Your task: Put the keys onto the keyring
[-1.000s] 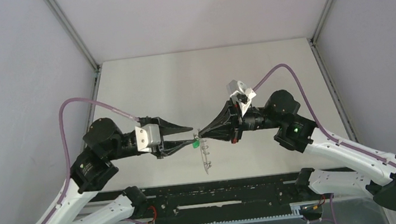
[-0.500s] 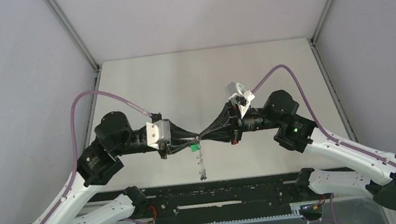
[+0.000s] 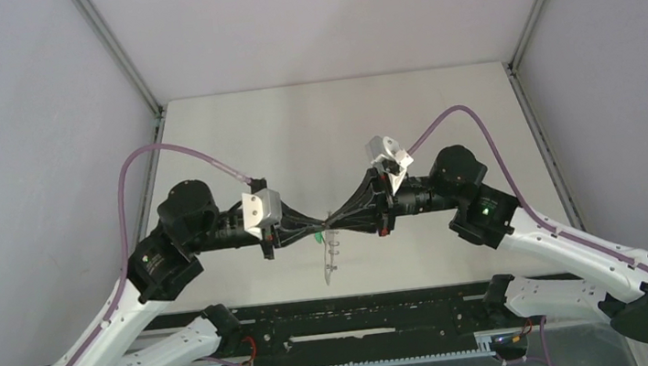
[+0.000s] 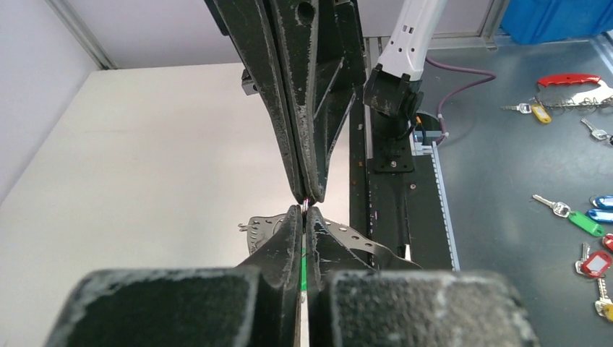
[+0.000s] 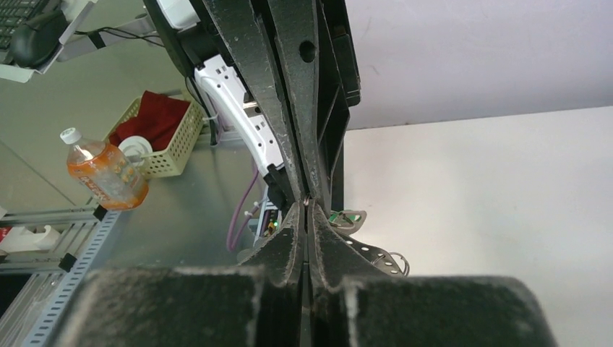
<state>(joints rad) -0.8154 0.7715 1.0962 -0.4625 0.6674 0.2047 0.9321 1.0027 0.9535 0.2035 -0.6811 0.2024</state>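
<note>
While the left jaws clamp the green key [image 3: 318, 236] and the right jaws pinch the keyring [image 3: 331, 265] dangling over the surface [image 3: 296, 131], tips touch, guessing for threading.

1. The table [image 3: 331, 118] was viewed from high behind both arm bases.
2. The left gripper [image 4: 304, 211] was viewed closely from its wrist, facing rightward.
3. The right gripper [image 5: 306, 207] was viewed likewise, facing leftward.
4. The grippers' meeting place was shared by all three.
</note>
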